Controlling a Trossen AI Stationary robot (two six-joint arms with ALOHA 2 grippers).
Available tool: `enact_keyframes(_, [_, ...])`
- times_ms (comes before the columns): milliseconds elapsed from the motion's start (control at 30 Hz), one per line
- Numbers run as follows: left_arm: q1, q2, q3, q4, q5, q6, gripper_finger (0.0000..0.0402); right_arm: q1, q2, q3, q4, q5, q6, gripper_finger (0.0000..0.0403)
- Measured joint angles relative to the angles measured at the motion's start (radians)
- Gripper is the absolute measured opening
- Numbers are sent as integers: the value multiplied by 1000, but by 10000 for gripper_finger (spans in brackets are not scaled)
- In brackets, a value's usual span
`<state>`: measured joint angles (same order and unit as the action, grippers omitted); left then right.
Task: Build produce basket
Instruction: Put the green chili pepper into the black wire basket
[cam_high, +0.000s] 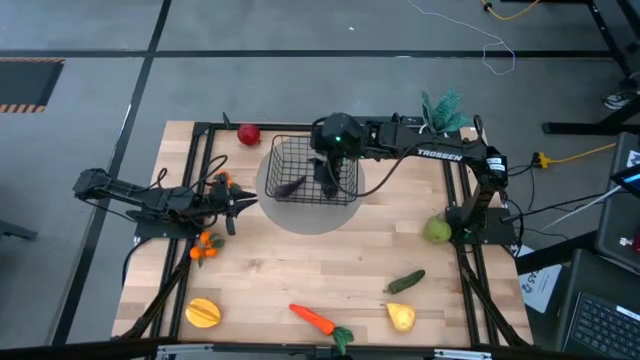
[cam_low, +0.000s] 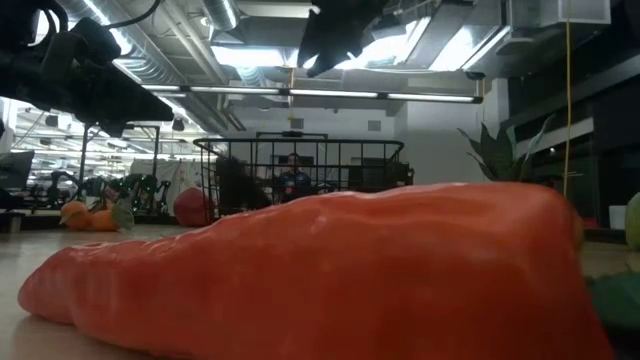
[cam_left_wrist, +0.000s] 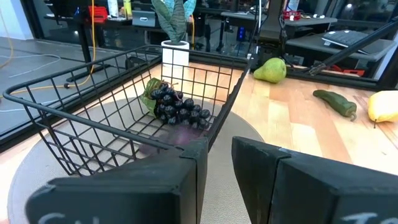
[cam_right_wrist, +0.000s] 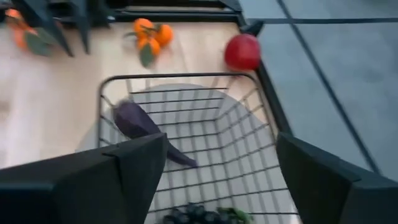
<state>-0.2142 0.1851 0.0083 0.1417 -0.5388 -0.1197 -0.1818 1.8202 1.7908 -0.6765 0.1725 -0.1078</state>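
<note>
The black wire basket (cam_high: 312, 168) stands on a round grey mat (cam_high: 300, 215). A purple eggplant (cam_right_wrist: 140, 124) and dark grapes (cam_left_wrist: 177, 107) lie on its floor. My right gripper (cam_right_wrist: 221, 174) hangs wide open and empty above the basket, over the grapes; it also shows in the high view (cam_high: 335, 178). My left gripper (cam_high: 245, 203) is well above the table at the mat's left edge, pointing at the basket, with a narrow gap between its fingers (cam_left_wrist: 221, 168) and nothing in it. A red apple (cam_high: 248, 133), oranges (cam_high: 222, 182) and more oranges (cam_high: 205, 245) lie left of the basket.
A green pear (cam_high: 437, 230), cucumber (cam_high: 405, 282), yellow pear (cam_high: 400, 316), carrot (cam_high: 315, 320) and yellow-orange fruit (cam_high: 203, 313) lie on the near half of the table. The carrot (cam_low: 300, 270) fills the low view. A potted teal plant (cam_high: 445, 108) stands far right.
</note>
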Motion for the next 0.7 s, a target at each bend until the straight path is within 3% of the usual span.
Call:
enact_keyframes(367, [0, 0, 0, 0, 0, 0, 64, 2, -12, 18, -84, 190, -5, 274])
enact_keyframes(533, [0, 0, 0, 0, 1, 0, 64, 4, -17, 204, -436, 260, 94, 274])
enact_keyframes(700, [0, 0, 0, 0, 1, 0, 64, 15, -18, 383, -838, 119, 284, 274])
